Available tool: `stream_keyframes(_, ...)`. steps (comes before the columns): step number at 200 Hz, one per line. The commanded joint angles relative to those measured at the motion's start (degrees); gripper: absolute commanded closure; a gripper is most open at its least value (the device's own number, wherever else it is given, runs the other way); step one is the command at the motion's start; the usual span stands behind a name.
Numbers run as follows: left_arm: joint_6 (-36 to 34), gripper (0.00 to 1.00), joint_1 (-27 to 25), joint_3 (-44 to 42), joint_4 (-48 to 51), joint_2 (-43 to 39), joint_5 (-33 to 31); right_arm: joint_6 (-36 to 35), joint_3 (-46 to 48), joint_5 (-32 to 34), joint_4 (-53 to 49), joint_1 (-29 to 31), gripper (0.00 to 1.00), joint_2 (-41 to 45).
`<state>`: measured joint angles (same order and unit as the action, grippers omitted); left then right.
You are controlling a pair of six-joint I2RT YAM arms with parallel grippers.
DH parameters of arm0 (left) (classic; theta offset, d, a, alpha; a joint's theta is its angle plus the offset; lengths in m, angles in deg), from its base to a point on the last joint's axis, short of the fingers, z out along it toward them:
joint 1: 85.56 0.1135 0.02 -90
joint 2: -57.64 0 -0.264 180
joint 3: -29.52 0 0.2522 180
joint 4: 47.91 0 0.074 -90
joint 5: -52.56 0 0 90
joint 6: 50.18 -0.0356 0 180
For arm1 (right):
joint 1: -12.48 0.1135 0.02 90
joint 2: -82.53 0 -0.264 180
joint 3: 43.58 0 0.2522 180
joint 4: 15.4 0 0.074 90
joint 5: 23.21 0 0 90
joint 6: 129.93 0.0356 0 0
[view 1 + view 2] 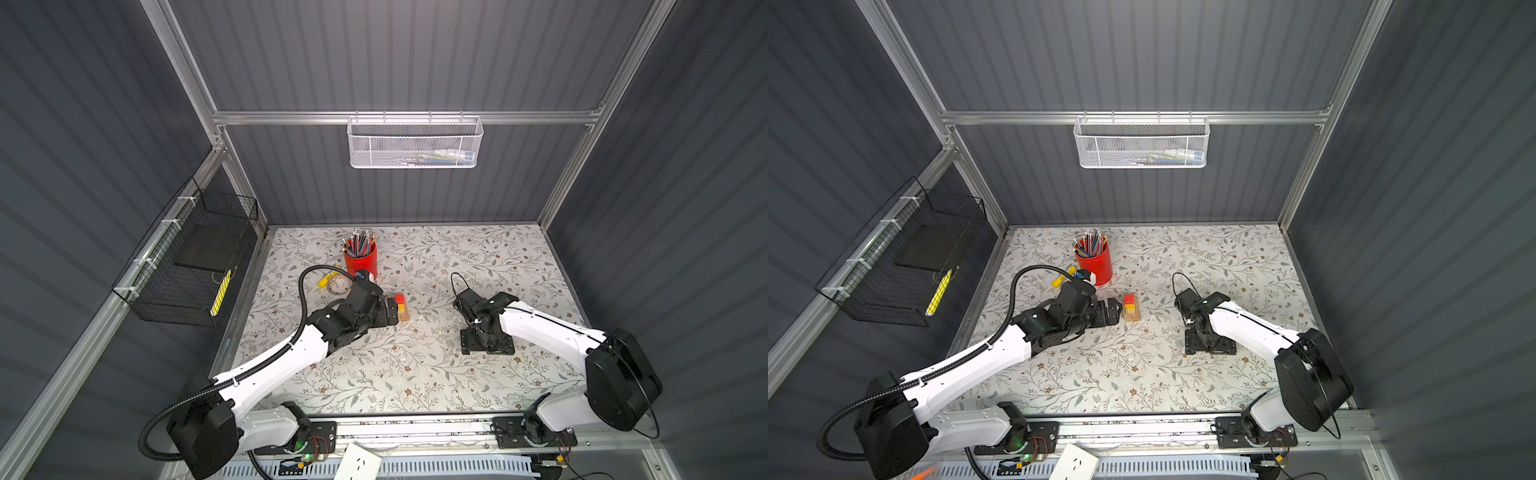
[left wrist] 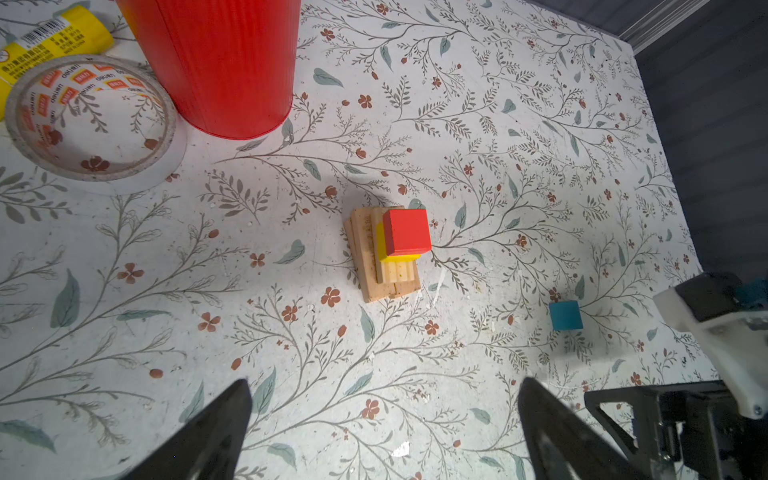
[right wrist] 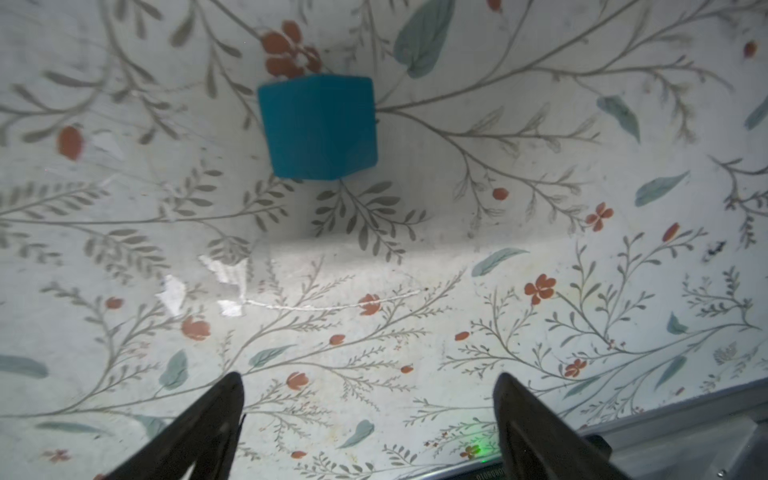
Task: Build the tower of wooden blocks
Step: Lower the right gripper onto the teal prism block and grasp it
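Observation:
The wood block tower (image 1: 402,311) (image 1: 1131,311) (image 2: 388,253) stands mid-table: a low stack of pale planks with a yellow block and a red block (image 2: 406,232) on top. My left gripper (image 1: 390,312) (image 1: 1111,309) (image 2: 384,386) hovers just left of it, open and empty. A teal block (image 2: 566,315) (image 3: 318,126) lies alone on the table to the tower's right. My right gripper (image 1: 486,345) (image 1: 1210,345) (image 3: 370,382) points down over it, open and holding nothing. The right arm hides this block in both top views.
A red pencil cup (image 1: 360,259) (image 2: 220,62) stands behind the tower, with a tape roll (image 1: 338,285) (image 2: 91,120) and a yellow tube (image 1: 326,280) (image 2: 54,45) to its left. A white mesh basket (image 1: 415,143) hangs on the back wall and a black wire basket (image 1: 187,266) on the left wall.

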<state>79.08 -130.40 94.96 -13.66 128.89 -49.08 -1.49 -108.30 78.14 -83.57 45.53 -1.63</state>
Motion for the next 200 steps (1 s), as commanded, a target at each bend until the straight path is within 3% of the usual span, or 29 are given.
stream_keyframes(1,1.5,0.00,-0.7,0.3,-1.5,0.7,-1.0,-1.0,0.3,0.7,3.3,-2.3,0.07,-2.1)
stream_keyframes(117,1.6,0.00,-0.8,0.9,-0.9,2.5,-3.0,-6.7,-4.0,3.2,9.6,-9.5,0.09,-10.0)
stream_keyframes(200,0.9,0.00,-0.8,2.6,0.6,3.6,-4.9,-12.0,-11.3,-1.5,12.6,-15.8,0.17,-15.9)
